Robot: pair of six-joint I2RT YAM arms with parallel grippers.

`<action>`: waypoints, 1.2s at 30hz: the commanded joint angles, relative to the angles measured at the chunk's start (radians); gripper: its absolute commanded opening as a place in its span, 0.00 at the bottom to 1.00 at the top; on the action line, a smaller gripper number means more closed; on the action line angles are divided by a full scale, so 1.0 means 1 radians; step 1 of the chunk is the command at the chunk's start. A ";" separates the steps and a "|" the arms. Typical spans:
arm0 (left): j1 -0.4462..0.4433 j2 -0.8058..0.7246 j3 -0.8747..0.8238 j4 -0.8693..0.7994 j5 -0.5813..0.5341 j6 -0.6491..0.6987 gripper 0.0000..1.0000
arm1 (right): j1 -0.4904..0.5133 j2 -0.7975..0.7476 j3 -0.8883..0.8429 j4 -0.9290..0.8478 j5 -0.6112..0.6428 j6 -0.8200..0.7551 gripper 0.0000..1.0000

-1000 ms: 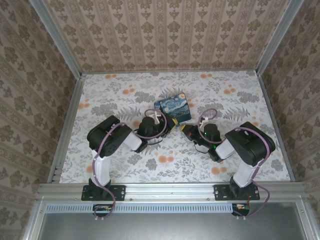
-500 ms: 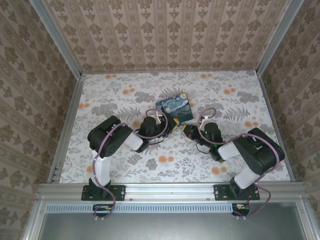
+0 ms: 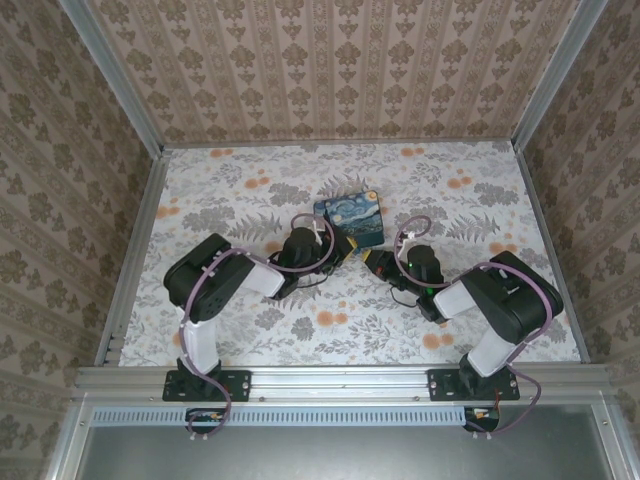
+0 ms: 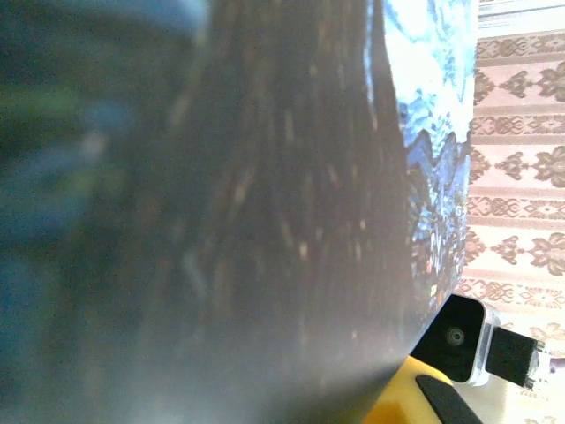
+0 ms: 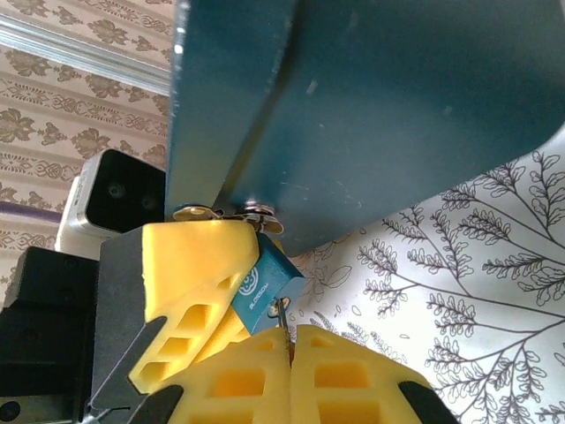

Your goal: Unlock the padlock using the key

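Padlock (image 5: 265, 284) just above my right claw (image 5: 287, 337), which pinches key (image 5: 282, 311) against its underside; likely insertion step, next needs push, then twist. Left claw (image 3: 347, 246) grip: closed on something, likely the padlock.

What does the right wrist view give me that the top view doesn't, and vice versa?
Right wrist: the padlock hanging at the box's hasp, with the key reaching from the right gripper's shut jaws to its base. Top: the left arm and right arm whole and the box's night-sky lid. Shared: the box, the floral table, the left gripper beside the lock.
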State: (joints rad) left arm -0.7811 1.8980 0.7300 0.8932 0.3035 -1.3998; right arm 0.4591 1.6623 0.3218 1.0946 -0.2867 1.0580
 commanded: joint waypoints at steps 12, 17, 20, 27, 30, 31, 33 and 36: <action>-0.089 -0.059 0.043 -0.218 -0.062 0.021 0.00 | 0.056 0.035 0.015 0.214 0.015 0.245 0.00; -0.102 -0.019 0.025 -0.108 -0.079 -0.065 0.00 | 0.088 0.037 -0.016 0.224 0.101 0.293 0.00; -0.107 0.008 0.017 -0.039 -0.081 -0.123 0.00 | 0.092 0.038 -0.042 0.241 0.155 0.305 0.00; -0.112 -0.012 0.010 -0.072 -0.078 -0.115 0.00 | 0.046 0.040 -0.018 0.226 0.065 0.220 0.00; -0.111 -0.029 0.009 -0.106 -0.072 -0.094 0.00 | 0.004 0.075 0.013 0.228 -0.054 0.148 0.00; -0.110 -0.036 0.011 -0.119 -0.071 -0.084 0.00 | -0.009 0.086 0.024 0.224 -0.095 0.108 0.00; -0.109 -0.046 0.013 -0.144 -0.068 -0.065 0.00 | -0.028 0.103 0.037 0.225 -0.174 0.022 0.00; -0.106 -0.057 0.015 -0.163 -0.066 -0.047 0.00 | -0.039 0.110 0.040 0.213 -0.240 -0.127 0.00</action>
State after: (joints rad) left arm -0.8494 1.8736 0.7525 0.7818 0.1249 -1.4620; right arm 0.4171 1.7638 0.3103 1.2236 -0.3782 1.1137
